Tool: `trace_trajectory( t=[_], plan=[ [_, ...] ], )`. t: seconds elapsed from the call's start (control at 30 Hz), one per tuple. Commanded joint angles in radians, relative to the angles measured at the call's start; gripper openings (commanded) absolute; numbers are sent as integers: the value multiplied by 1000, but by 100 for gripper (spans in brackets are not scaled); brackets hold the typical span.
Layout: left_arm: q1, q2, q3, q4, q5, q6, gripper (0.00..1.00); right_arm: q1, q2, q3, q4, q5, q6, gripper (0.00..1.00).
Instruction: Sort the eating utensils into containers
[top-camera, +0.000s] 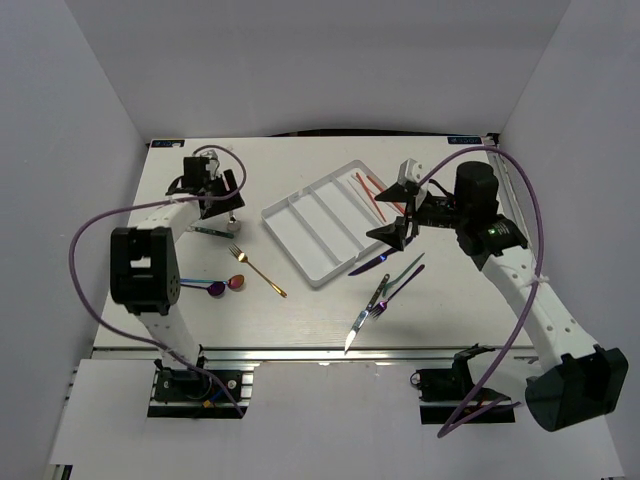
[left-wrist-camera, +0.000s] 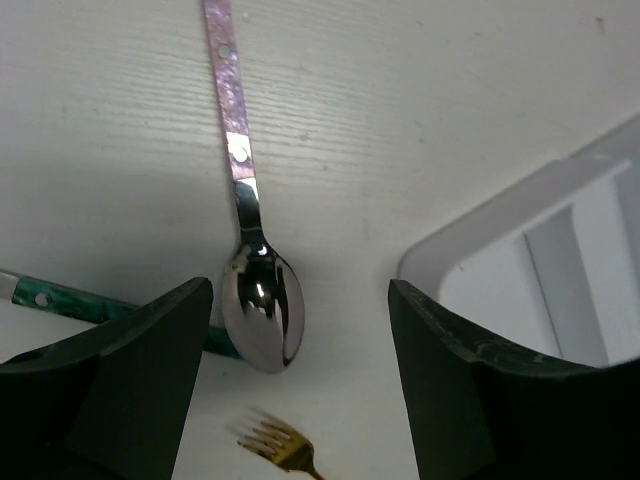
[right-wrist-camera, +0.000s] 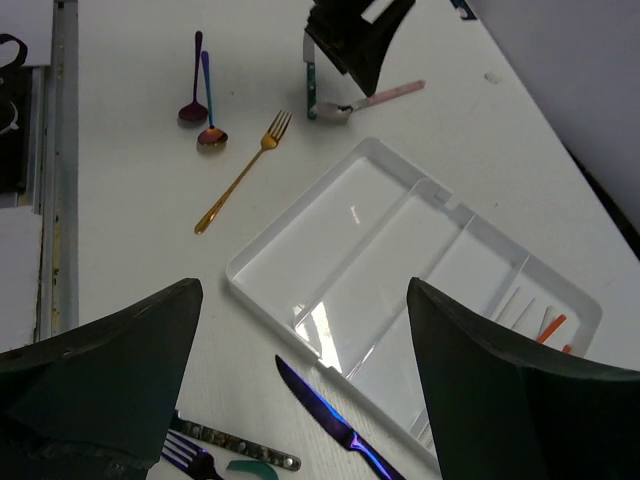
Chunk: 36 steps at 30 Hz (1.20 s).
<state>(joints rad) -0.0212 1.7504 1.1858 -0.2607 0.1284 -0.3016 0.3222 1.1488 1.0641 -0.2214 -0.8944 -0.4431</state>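
The white tray (top-camera: 300, 232) lies at mid-table, and red-orange chopsticks (top-camera: 371, 192) rest in its far right compartment. My left gripper (top-camera: 222, 203) hangs open over a silver spoon with a pink handle (left-wrist-camera: 262, 310); its bowl lies on the table between the fingers, nearer the left one, untouched. A green-handled utensil (left-wrist-camera: 60, 300) and a gold fork (left-wrist-camera: 280, 445) lie close by. My right gripper (right-wrist-camera: 305, 380) is open and empty above the tray's near edge (right-wrist-camera: 262, 295), over an iridescent purple knife (right-wrist-camera: 335, 420).
Two small spoons (top-camera: 222, 287), one red-bowled, lie at front left beside the gold fork (top-camera: 257, 270). A purple fork, a green piece and a mottled-handled silver knife (top-camera: 358, 325) cluster front right of the tray. White walls enclose the table.
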Motion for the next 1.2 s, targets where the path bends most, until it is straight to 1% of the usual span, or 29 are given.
trace_trajectory(
  t=[0.0, 0.1, 0.27, 0.33, 0.37, 0.4, 0.53, 0.73, 0.83, 1.0, 1.03, 1.13, 1.17],
  plan=[
    [-3, 104, 159, -52, -114, -22, 81, 0, -32, -29, 137, -41, 61, 89],
    [-3, 184, 262, -78, -170, -13, 78, -2, -29, -18, 122, -34, 63, 89],
    [-3, 302, 412, -155, -182, 24, 76, 0, -23, -26, 128, -21, 69, 89],
    [-3, 348, 460, -179, -197, 30, 74, -3, -15, -26, 129, -18, 73, 89],
    [-3, 359, 469, -183, -200, 36, 72, -3, -15, -26, 129, -14, 73, 89],
    [-3, 366, 474, -184, -202, 38, 67, -2, -11, -26, 131, -9, 75, 89],
    [-3, 403, 488, -184, -179, 42, 61, -2, 11, -24, 136, 11, 89, 89],
    [-3, 428, 483, -181, -176, 48, 56, -2, 35, -21, 137, 20, 99, 89],
    [-3, 434, 479, -183, -170, 55, 48, -3, 42, -24, 139, 32, 103, 89],
    [-3, 423, 459, -175, -170, 62, 41, -2, 52, -24, 143, 54, 106, 89],
    [-3, 420, 456, -173, -171, 64, 37, -2, 52, -24, 143, 55, 104, 89],
    [-3, 400, 448, -170, -177, 73, 32, -2, 58, -24, 142, 60, 106, 89],
    [-3, 391, 446, -169, -179, 75, 27, -5, 60, -24, 143, 61, 106, 89]
  ],
)
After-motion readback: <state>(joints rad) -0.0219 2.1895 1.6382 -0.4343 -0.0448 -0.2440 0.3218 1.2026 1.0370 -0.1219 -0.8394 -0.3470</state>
